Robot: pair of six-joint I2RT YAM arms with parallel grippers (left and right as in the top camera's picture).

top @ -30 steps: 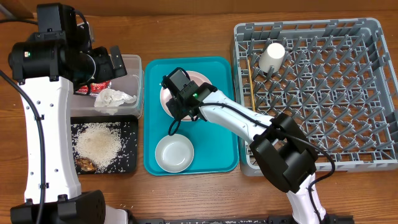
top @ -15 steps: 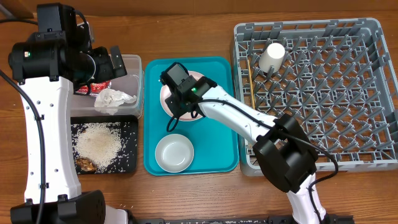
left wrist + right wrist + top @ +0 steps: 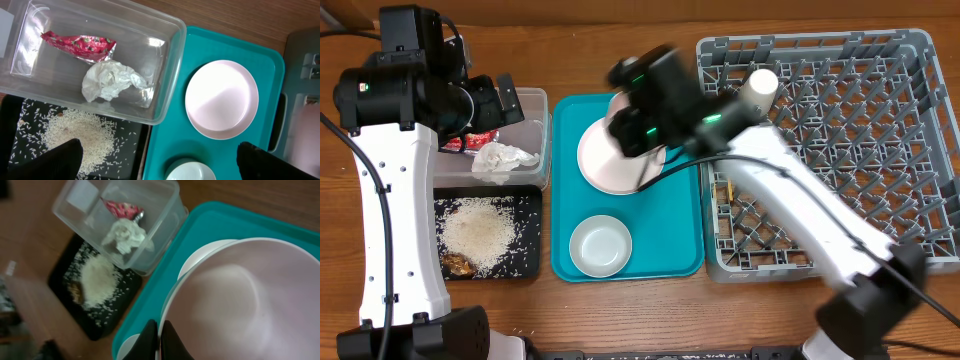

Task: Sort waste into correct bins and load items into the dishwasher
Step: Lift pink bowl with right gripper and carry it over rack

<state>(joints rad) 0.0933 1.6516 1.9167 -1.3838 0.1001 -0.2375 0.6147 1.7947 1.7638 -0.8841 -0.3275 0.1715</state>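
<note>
1. The right fingers (image 3: 152, 341) are pressed together on the rim of the pinkish bowl (image 3: 240, 305). They hold it tilted in the air above the far part of the teal tray (image 3: 660, 240).
2. The pale pink plate (image 3: 221, 99) lies bare on the far half of the teal tray. The small grey-white bowl (image 3: 600, 245) stands on its near half.
3. The left fingers (image 3: 55, 160) are wide apart and hold nothing. They hang over the clear tub.
4. Just left of the teal tray, at the far side, stands the clear tub (image 3: 535, 105). In it lie the red wrapper (image 3: 80, 44) and the white napkin (image 3: 112, 80), touching each other. The print on the wrapper is too small to read.
5. Left of the teal tray, at the near side, is the black tray (image 3: 528, 200) with the white rice (image 3: 478, 230) and the brown scraps (image 3: 460, 265).
6. Right of the teal tray is the grey dish rack (image 3: 920, 60). The white cup (image 3: 758, 92) stands in its far left corner.
</note>
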